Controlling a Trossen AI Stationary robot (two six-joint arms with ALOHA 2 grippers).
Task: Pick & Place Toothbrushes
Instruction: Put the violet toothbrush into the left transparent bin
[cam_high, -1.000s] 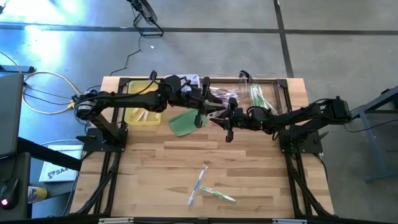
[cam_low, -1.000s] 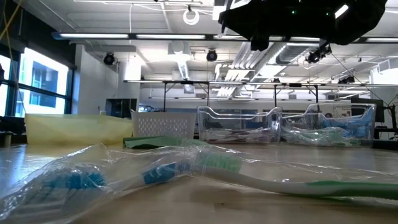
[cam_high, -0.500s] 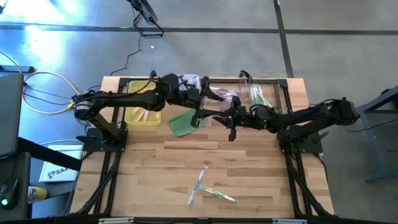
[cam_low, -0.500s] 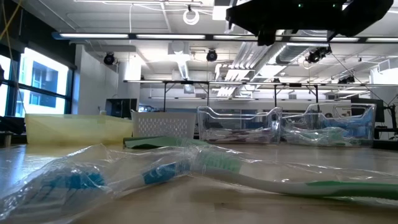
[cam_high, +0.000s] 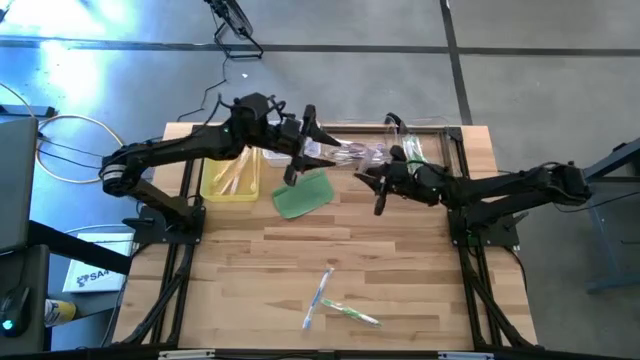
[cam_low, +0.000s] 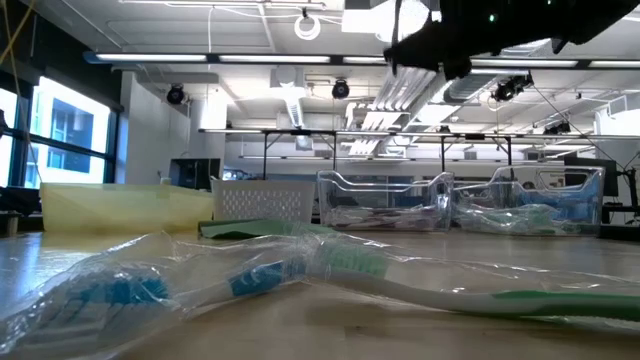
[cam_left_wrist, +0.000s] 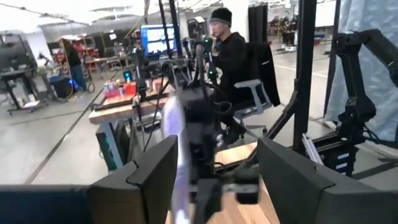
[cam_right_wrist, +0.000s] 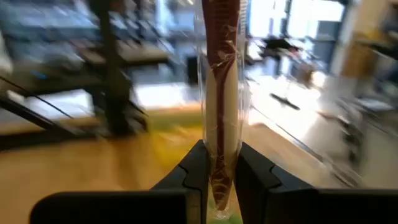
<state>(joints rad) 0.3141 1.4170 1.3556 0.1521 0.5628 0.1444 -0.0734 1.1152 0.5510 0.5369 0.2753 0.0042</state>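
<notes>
A wrapped toothbrush (cam_right_wrist: 221, 93), dark red and white in a clear wrapper, stands roughly upright in my right gripper (cam_right_wrist: 219, 171), which is shut on it over the table's far middle (cam_high: 370, 180). My left gripper (cam_high: 318, 152) hangs open to the left of it. It faces the toothbrush (cam_left_wrist: 176, 149) and the right gripper and stands apart from both. Two more wrapped toothbrushes, a blue one (cam_high: 318, 295) and a green one (cam_high: 352, 314), lie flat near the table's front edge. My right gripper pinches the wrapped toothbrush near its lower end (cam_right_wrist: 219, 158) between its two fingers. The fingers come level from the table's right and lie across it. The toothbrush rises above the fingers, lifted clear of the table, and only a short tip (cam_right_wrist: 219, 200) shows below them.
A yellow tray (cam_high: 228, 180) and a flat green pad (cam_high: 303, 196) lie at the far left. Clear bins (cam_high: 425, 150) with wrapped toothbrushes stand along the far edge, and a white basket (cam_low: 260, 200) is beside them. A seated person (cam_left_wrist: 233, 50) is beyond the table.
My left gripper has come away from the toothbrush and drawn back toward the table's far left, rising a little. The toothbrush stays in my right gripper, which has shifted slightly toward the right and far edges.
</notes>
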